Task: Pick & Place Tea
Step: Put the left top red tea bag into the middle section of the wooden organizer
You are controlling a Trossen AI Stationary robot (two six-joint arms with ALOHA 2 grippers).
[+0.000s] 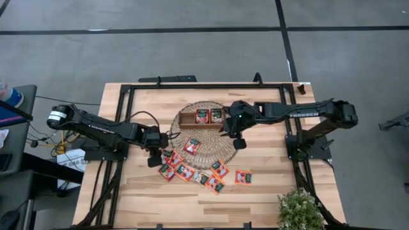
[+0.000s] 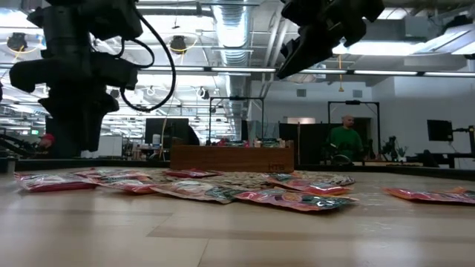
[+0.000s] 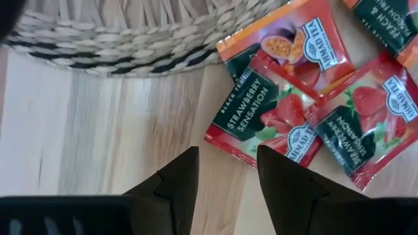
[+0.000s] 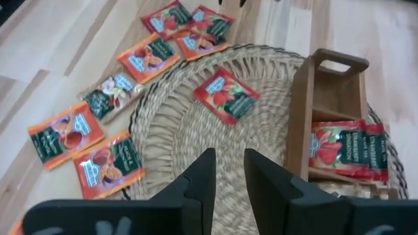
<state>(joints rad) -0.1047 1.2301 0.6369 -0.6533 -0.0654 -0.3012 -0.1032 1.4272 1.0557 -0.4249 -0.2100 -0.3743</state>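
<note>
Several red-orange tea sachets lie flat on the table by the round woven mat. One sachet lies on the mat. At least three more sit in compartments of the wooden tray, which stands on the mat's far part. My left gripper is open and low over bare wood, its tips just short of a strawberry sachet at the mat's left rim. My right gripper hovers above the mat beside the tray's right end, fingers narrowly open and holding nothing.
A potted plant stands at the table's near right corner. A black frame runs along the table's edges. In the low view a person in green stands in the room far behind the table.
</note>
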